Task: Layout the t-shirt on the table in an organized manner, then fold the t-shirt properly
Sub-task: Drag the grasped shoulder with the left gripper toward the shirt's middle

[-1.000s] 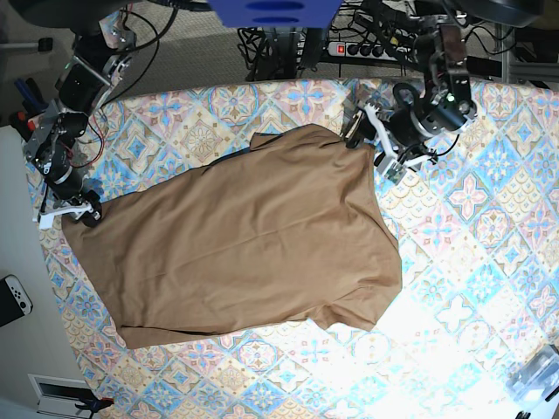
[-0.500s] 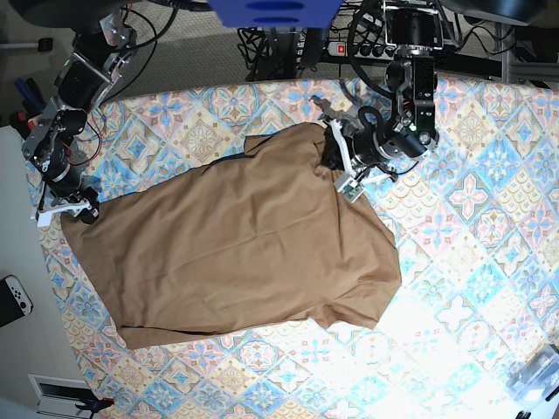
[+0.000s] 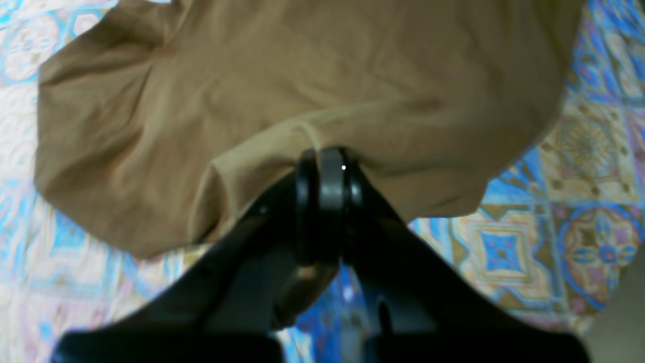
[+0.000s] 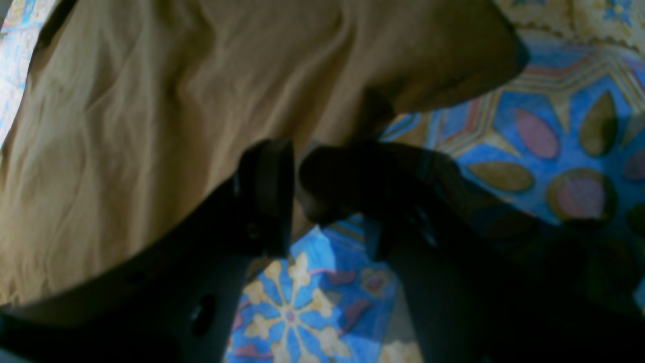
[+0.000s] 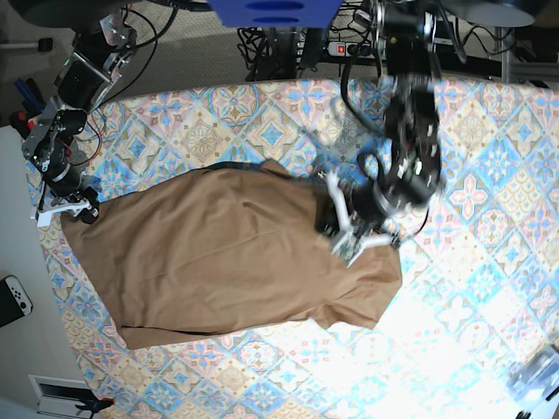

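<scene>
The tan-brown t-shirt [image 5: 218, 262] lies spread over the patterned table [image 5: 472, 288]. My left gripper [image 5: 336, 234] hovers over the shirt's right part, shut on a pinch of its edge, and that part is folded back over the body. In the left wrist view the shut left gripper [image 3: 327, 154] has a ridge of the t-shirt [image 3: 302, 75] nipped at its tips. At the shirt's far left corner my right gripper [image 5: 83, 212] stays still above the table. The right wrist view shows the right gripper [image 4: 297, 166] with fingers part open and nothing caught between them.
A power strip [image 5: 358, 48] and cables lie beyond the table's top edge. A white controller [image 5: 16, 297] sits off the table's left side. A clear plastic item [image 5: 537, 371] is at the bottom right corner.
My left gripper closed on the shirt's upper right edge and carried it down and left over the shirt body. The right arm has stayed put.
</scene>
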Tool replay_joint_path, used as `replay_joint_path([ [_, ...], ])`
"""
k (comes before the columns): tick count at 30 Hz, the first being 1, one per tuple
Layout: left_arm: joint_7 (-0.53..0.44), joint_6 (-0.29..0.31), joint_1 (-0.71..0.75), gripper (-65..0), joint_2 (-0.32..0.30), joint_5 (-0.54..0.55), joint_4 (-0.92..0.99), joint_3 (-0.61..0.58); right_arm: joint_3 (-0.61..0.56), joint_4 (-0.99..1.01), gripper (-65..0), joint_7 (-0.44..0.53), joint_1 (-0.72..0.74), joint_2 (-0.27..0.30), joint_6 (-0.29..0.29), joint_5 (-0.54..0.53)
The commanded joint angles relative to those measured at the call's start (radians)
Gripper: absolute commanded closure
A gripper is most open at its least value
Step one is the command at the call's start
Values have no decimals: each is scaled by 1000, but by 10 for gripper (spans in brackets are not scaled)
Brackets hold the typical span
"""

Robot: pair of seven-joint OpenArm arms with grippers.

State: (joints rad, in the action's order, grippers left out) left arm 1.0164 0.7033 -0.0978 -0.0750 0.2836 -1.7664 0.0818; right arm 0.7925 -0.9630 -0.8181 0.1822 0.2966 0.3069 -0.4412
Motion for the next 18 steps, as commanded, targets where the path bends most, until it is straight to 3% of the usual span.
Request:
replay_joint_path([
  [1, -23, -5, -70, 0, -1, 15, 50, 3, 3, -4, -228, -22, 1, 17, -28, 41],
  [8, -275, -5, -340, -12, 19, 12, 569, 0, 3, -4, -228, -22, 1, 17, -28, 41],
  [11, -348, -5, -366, -221, 42, 21, 658, 2, 2, -4, -228, -24, 0, 17, -28, 41],
  [13, -402, -5, -337, -313, 50, 21, 656, -3, 2, -4, -228, -24, 0, 17, -28, 41],
  [18, -442, -5, -287, -344, 51, 21, 560, -3, 2, -4, -228, -24, 0, 17, -28, 41],
])
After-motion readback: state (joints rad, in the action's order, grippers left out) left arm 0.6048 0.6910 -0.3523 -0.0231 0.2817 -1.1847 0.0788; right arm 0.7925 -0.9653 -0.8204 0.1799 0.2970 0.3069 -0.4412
